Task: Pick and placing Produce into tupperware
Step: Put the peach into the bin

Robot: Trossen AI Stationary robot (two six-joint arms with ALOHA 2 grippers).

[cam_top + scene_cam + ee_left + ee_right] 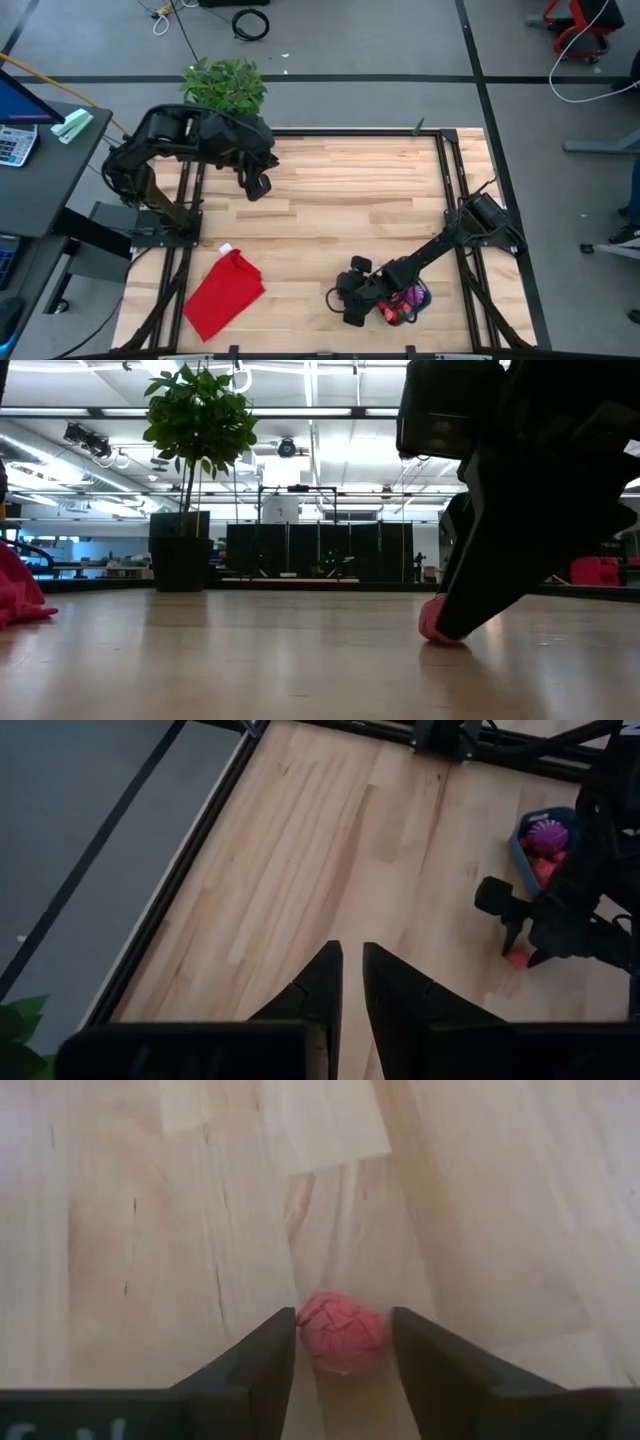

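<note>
R fingers [343, 1350] | pink produce [342, 1331] btwn, on table [150, 1230]

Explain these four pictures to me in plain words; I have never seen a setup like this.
Two dark robot arms work at a wooden table. One picture looks straight down, one looks level across the tabletop, and two come from cameras on the arms' wrists. The left gripper waits near the table's far side, fingers nearly together, holding nothing. The right gripper is low at the near edge, its fingers on either side of a small pink-red toy fruit on the wood; a firm grip cannot be confirmed. Beside it sits a blue tub already holding toy produce, one piece purple. A red cloth lies apart, and a potted plant stands beyond the table.
</note>
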